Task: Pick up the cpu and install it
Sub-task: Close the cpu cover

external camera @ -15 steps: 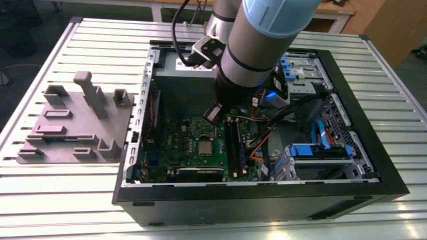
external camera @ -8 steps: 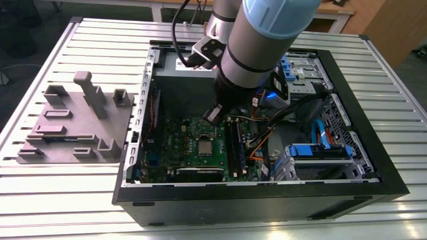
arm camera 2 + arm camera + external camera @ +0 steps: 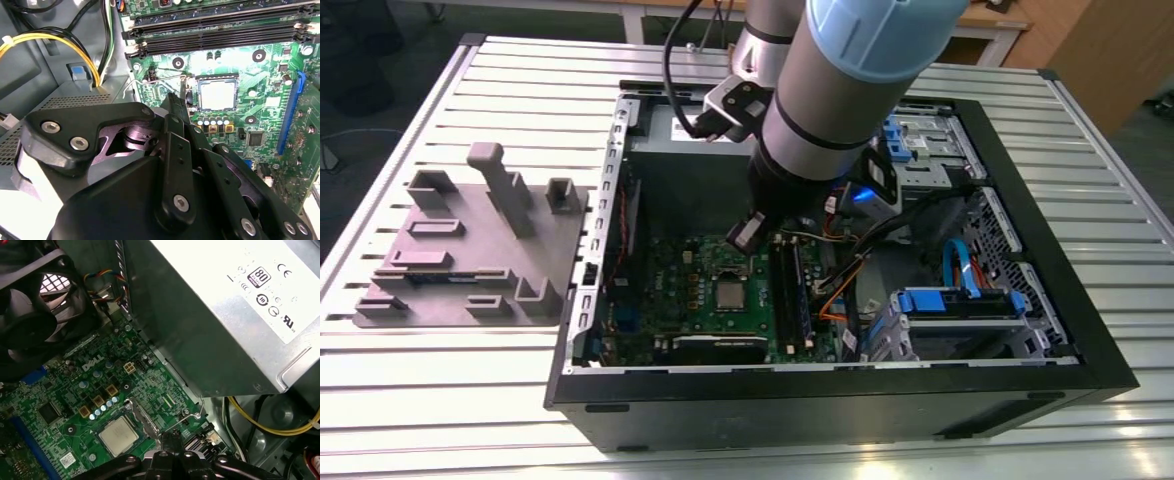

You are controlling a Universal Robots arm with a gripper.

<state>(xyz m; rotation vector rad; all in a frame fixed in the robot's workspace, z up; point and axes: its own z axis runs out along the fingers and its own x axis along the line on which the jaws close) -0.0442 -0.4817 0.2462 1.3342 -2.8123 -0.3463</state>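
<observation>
- Exterior view: one arm, and one gripper (image 3: pixel 747 232) down inside the one open case (image 3: pixel 827 405), low over the board (image 3: pixel 670 300). One cpu (image 3: pixel 727 293) lies flat in its socket on the board, near the gripper. One grey tray (image 3: pixel 554 262) sits beside the case, on the exterior view's left.
- Second wrist view: my fingers (image 3: pixel 172 115) are drawn together at the tips and I see nothing between them. The cpu (image 3: pixel 217 95) is not in my grasp; it sits in the socket (image 3: pixel 200 82). One wire lever (image 3: pixel 165 78) lies just beside my tips.
- Judgement: the chip looks seated, so the step in hand looks like the lever. To do it well I keep contact on the wire only and stay off the chip's lid. I push slowly and stay clear of the small parts around the socket.
- First wrist view: one cpu (image 3: pixel 118 435), one lever (image 3: pixel 182 420) near the gripper (image 3: pixel 172 436), three tan square parts (image 3: pixel 98 400), one fan (image 3: pixel 30 310), one grey box (image 3: pixel 225 315).
</observation>
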